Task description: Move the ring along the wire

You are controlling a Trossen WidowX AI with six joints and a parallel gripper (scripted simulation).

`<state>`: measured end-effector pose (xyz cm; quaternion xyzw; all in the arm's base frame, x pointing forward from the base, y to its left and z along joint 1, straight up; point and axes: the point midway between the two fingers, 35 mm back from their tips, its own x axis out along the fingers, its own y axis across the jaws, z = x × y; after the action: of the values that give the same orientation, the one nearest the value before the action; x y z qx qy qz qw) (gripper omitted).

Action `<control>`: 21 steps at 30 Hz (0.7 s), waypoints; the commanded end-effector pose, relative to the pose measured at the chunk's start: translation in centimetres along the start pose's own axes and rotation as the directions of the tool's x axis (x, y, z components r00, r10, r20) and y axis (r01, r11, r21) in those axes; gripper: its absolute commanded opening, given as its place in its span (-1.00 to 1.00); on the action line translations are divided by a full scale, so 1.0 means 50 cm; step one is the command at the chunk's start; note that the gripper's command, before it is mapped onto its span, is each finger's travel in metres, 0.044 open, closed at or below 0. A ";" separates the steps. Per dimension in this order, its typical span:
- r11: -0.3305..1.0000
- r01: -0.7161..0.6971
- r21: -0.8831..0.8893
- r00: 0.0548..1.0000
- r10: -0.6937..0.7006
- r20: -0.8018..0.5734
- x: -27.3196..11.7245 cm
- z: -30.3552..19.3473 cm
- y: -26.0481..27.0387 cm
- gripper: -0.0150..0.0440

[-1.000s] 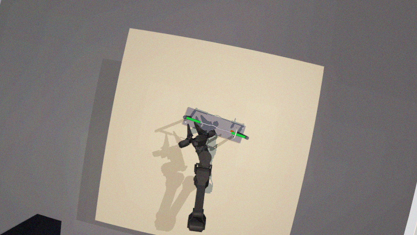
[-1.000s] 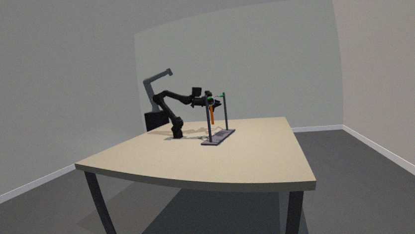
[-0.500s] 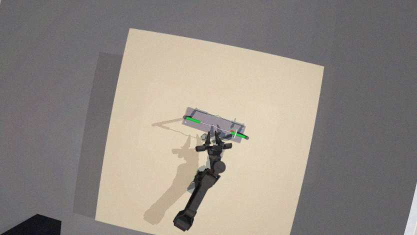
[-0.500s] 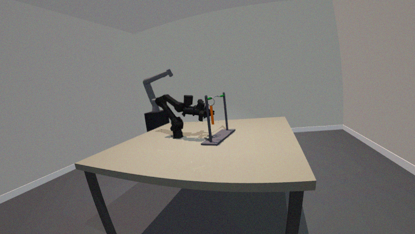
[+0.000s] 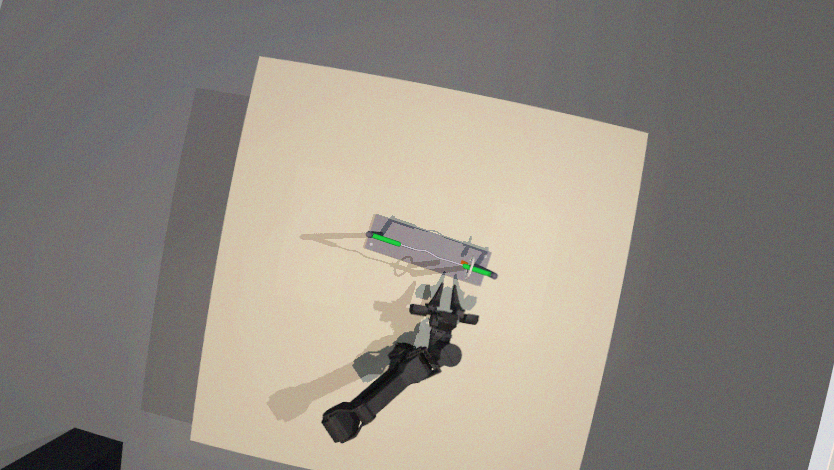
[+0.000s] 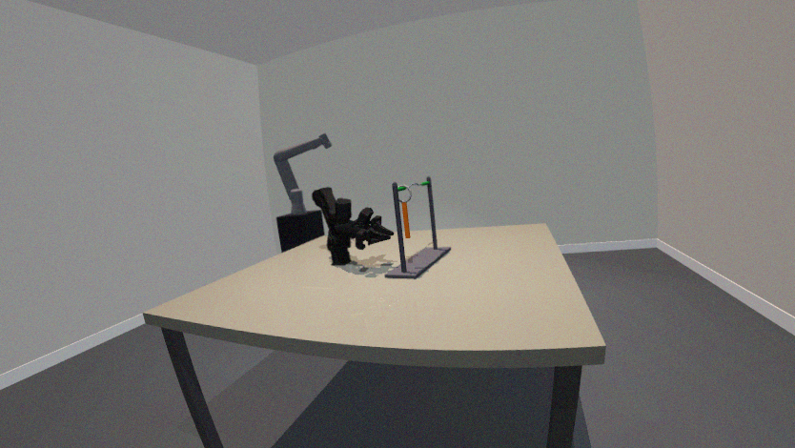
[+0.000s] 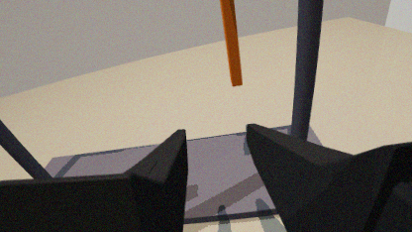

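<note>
The ring (image 5: pixel 471 267) (image 6: pixel 411 193) hangs around the green part (image 5: pixel 483 272) beside the right post (image 5: pixel 494 275) (image 6: pixel 398 234) (image 7: pixel 307 64), right in the top view. Its orange handle (image 5: pixel 464 263) (image 6: pixel 406 219) (image 7: pixel 232 45) hangs down freely. The grey wire (image 5: pixel 426 251) runs to the other green part (image 5: pixel 386 239) (image 6: pixel 425 183) at the left post (image 5: pixel 369 234) (image 6: pixel 432 216). My gripper (image 5: pixel 449 274) (image 6: pixel 391 235) (image 7: pixel 216 135) is partly open and empty, on the arm's side of the wire. In the wrist view the handle's lower end is above and beyond the fingertips. The ring is out of the wrist view.
The mauve base plate (image 5: pixel 402 236) (image 6: pixel 425 261) (image 7: pixel 223 164) lies on the table (image 5: pixel 525 175) (image 6: pixel 473 311) under the wire. The right post stands to the right of the fingers in the wrist view. A grey arm (image 6: pixel 283 172) on a black stand (image 6: pixel 300 230) is in the background.
</note>
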<state>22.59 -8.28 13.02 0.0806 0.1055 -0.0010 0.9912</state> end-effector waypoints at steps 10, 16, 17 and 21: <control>0.994 0.097 -0.059 0.995 -0.096 0.020 -0.011 -0.012 -0.036 0.05; 0.986 0.124 -0.113 0.992 -0.120 0.045 0.026 0.035 -0.033 0.05; 0.984 0.129 -0.121 0.991 -0.124 0.051 0.032 0.043 -0.031 0.05; 0.980 0.141 -0.138 0.989 -0.133 0.068 0.048 0.063 -0.027 0.05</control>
<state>24.66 -10.01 14.60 0.0087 0.0873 -0.0570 0.9945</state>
